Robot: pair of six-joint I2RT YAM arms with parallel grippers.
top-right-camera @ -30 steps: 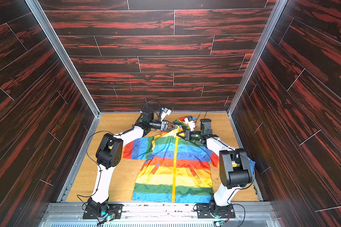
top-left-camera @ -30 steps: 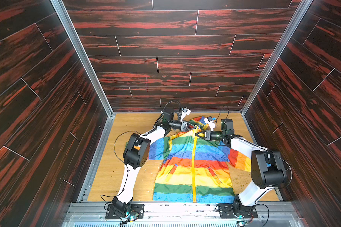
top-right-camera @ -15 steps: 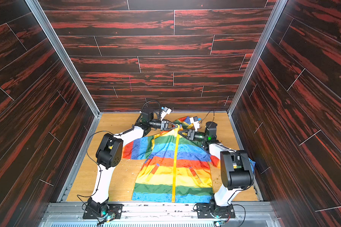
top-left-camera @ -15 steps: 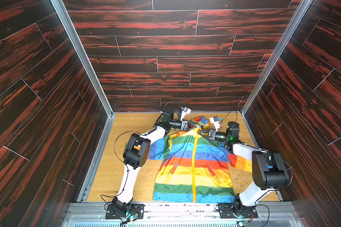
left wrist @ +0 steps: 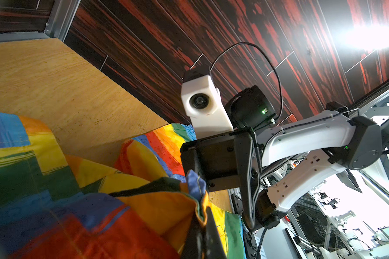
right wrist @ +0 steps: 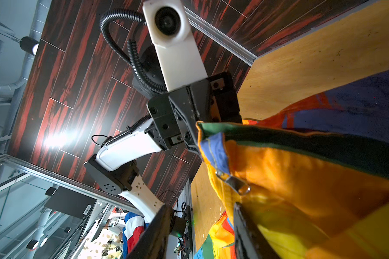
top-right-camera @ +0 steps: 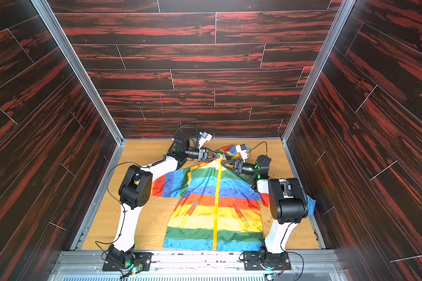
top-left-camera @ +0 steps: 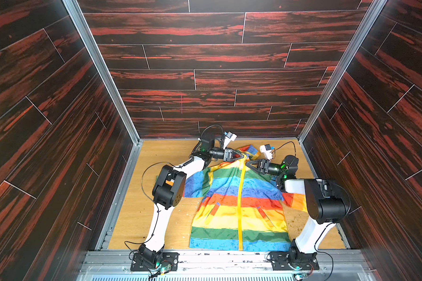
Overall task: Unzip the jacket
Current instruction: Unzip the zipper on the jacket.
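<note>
The jacket (top-left-camera: 219,192) is lying zipped on the bench (top-left-camera: 156,150), the left fingers (top-left-camera: 236,155) pinching its collar, the right fingers (top-left-camera: 251,165) hovering parted, empty, beside the zipper pull (right wrist: 236,185).

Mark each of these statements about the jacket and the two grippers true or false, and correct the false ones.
1. The jacket lies front up on the wooden table. True.
2. The left gripper is open and clear of the jacket. False: it is shut on the jacket's collar edge.
3. The right gripper has its jaws apart. True.
4. The zipper is open down to the hem. False: in both top views the yellow zipper runs closed from collar to hem.
5. The right gripper holds the zipper pull. False: in the right wrist view the metal pull hangs free, just beyond the open fingers.
</note>
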